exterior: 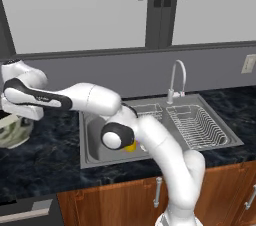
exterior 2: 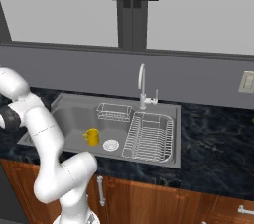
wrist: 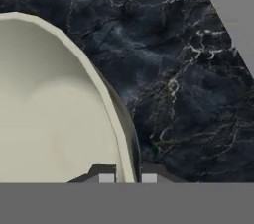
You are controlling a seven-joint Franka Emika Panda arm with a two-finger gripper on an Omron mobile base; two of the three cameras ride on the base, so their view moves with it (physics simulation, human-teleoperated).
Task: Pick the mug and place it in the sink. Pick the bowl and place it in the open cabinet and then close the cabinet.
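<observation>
Two finger tips of the hand (wrist: 124,176) stand close together with the bowl's rim between them in the hand view: one tip inside the rim, one outside, so the hand is clamped on the rim of the bowl (wrist: 49,109). Bowl is cream-white inside, sits on the dark marbled worktop (wrist: 168,69). In the left base view the bowl (exterior: 12,131) is at the far left edge on the worktop (exterior: 45,160), left of the sink, leaf pattern faintly visible on its outside; the white arm (exterior: 75,97) reaches across to it from the lower right, and the hand itself is hard to make out there behind the arm's wrist.

Mug (exterior 2: 92,136) is yellow, upright, on the floor of the sink (exterior 2: 69,114), handle toward the left in the right base view, just beside the round drain (exterior 2: 110,144). In the left base view a sliver of the mug (exterior: 131,146) peeks out behind the arm's elbow, inside the sink (exterior: 92,130). Wire rack (exterior 2: 149,136) fills the right half of the basin, a smaller wire basket (exterior 2: 114,112) sits at the back, faucet (exterior 2: 143,86) stands behind. Brown cupboard doors (exterior 2: 149,203) with silver handles run below the worktop.
</observation>
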